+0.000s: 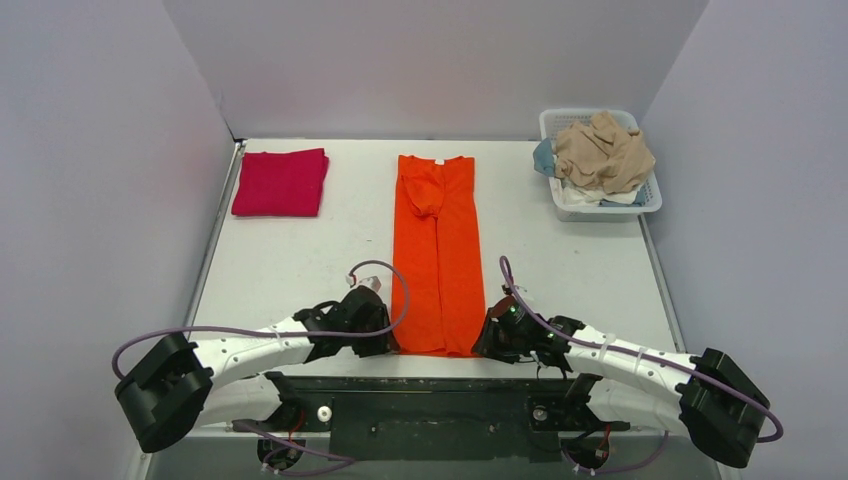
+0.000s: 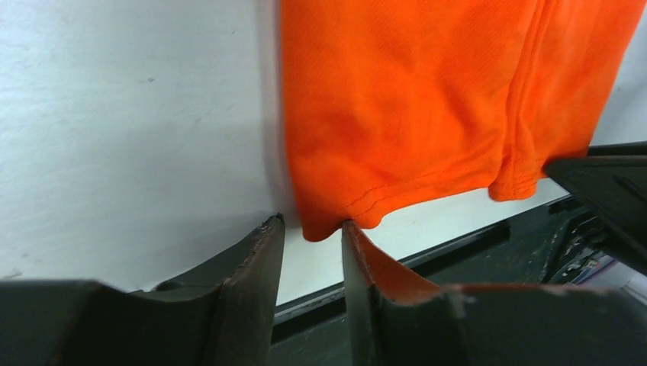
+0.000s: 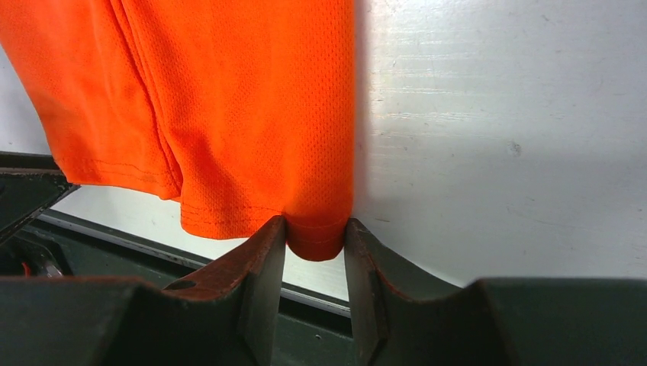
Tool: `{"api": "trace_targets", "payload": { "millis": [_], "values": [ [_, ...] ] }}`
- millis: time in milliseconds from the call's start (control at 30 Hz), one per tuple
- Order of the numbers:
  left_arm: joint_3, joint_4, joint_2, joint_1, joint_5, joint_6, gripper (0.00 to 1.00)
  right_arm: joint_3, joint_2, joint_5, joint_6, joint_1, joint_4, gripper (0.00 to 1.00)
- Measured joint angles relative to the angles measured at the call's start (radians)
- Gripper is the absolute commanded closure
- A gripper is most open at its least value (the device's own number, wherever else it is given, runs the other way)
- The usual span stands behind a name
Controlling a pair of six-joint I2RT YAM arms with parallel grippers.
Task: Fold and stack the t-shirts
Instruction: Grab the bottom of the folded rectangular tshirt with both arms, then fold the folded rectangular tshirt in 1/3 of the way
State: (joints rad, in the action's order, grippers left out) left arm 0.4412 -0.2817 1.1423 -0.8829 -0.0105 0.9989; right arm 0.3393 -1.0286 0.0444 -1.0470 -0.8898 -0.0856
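Observation:
An orange t-shirt (image 1: 437, 240) lies folded into a long narrow strip down the middle of the table, collar at the far end. My left gripper (image 1: 386, 340) is at its near left corner. In the left wrist view the jaws (image 2: 311, 225) stand a little apart, and the shirt's corner (image 2: 404, 99) lies just at the tips, touching the right one. My right gripper (image 1: 490, 338) is at the near right corner. Its jaws (image 3: 315, 223) are slightly apart with the hem corner (image 3: 252, 99) bunched between the tips. A folded red t-shirt (image 1: 281, 182) lies at the far left.
A white basket (image 1: 600, 212) at the far right holds a heap of unfolded clothes (image 1: 603, 152), tan on top. The table's near edge and the black mounting rail (image 1: 440, 395) run just behind both grippers. Grey walls close in the table's sides and back.

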Motion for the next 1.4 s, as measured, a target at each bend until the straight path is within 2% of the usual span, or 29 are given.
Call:
{"api": "trace_targets", "payload": {
  "millis": [33,67,133,167,200,267,433,700,800,900,1133,1400],
  "values": [
    [0.000,0.020,0.012,0.000,-0.001,0.001,0.69,0.000,-0.002,0.000,0.000,0.000,0.000,0.73],
    [0.001,0.037,0.023,0.000,-0.002,0.003,0.86,0.000,-0.004,0.000,-0.001,0.000,0.001,0.75],
    [0.001,0.058,0.042,0.000,0.000,0.006,1.00,0.000,-0.009,0.000,-0.001,0.000,0.005,0.79],
    [0.001,0.065,0.054,0.000,-0.001,0.005,1.00,0.000,-0.012,0.000,-0.001,0.000,0.008,0.81],
    [0.001,0.077,0.058,0.000,-0.002,0.003,1.00,0.000,-0.015,0.000,0.000,0.000,0.010,0.90],
    [0.001,0.088,0.063,0.000,-0.002,0.003,1.00,0.000,-0.018,-0.001,0.001,0.000,0.010,1.00],
    [-0.019,0.092,0.031,-0.001,-0.018,0.001,1.00,-0.001,-0.014,-0.002,0.008,-0.004,0.005,1.00],
    [-0.113,0.046,-0.167,-0.045,-0.115,0.050,1.00,-0.009,0.103,0.013,-0.026,-0.131,-0.080,1.00],
    [-0.105,0.023,-0.220,-0.053,-0.126,0.056,1.00,0.008,0.150,-0.005,-0.023,-0.139,-0.138,1.00],
    [-0.029,-0.023,-0.227,-0.030,-0.111,0.027,1.00,0.081,0.152,-0.048,0.020,-0.111,-0.187,1.00],
    [0.196,0.042,-0.082,0.165,-0.064,-0.098,1.00,0.327,0.010,-0.156,0.179,0.064,-0.175,1.00],
    [0.417,0.110,0.238,0.327,-0.058,-0.223,1.00,0.582,-0.270,-0.198,0.318,0.216,-0.095,1.00]
  ]
}}
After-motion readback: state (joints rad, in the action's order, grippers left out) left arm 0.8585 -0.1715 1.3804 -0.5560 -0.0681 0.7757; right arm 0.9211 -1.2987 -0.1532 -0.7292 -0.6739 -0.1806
